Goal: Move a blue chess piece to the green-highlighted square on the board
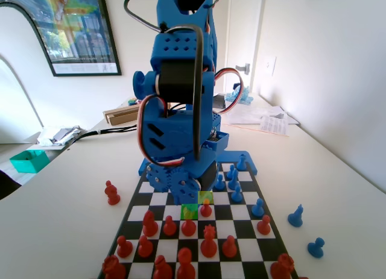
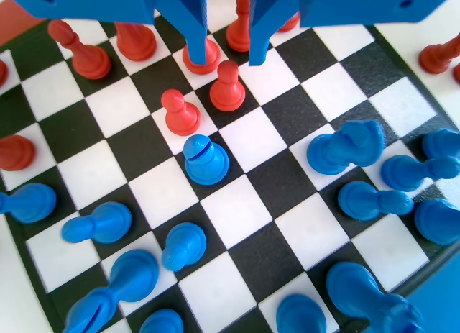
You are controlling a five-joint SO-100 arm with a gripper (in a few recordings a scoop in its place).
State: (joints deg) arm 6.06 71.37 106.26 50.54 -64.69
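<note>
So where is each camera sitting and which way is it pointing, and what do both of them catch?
Fixed view: low at the board's red-piece end, looking along it at the blue arm standing at the far end.
Wrist view: rides on the arm, looking steeply down on the board; the gripper hangs from the top edge, its fingers apart over red pawns.
Shared: the chequered board, red pieces and blue pieces.

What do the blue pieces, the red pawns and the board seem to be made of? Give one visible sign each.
Blue pieces: probably plastic, smooth with soft highlights. Red pawns: likely the same plastic, uniform colour, slight sheen. Board: material unclear; its black squares look grainy and matte.
</note>
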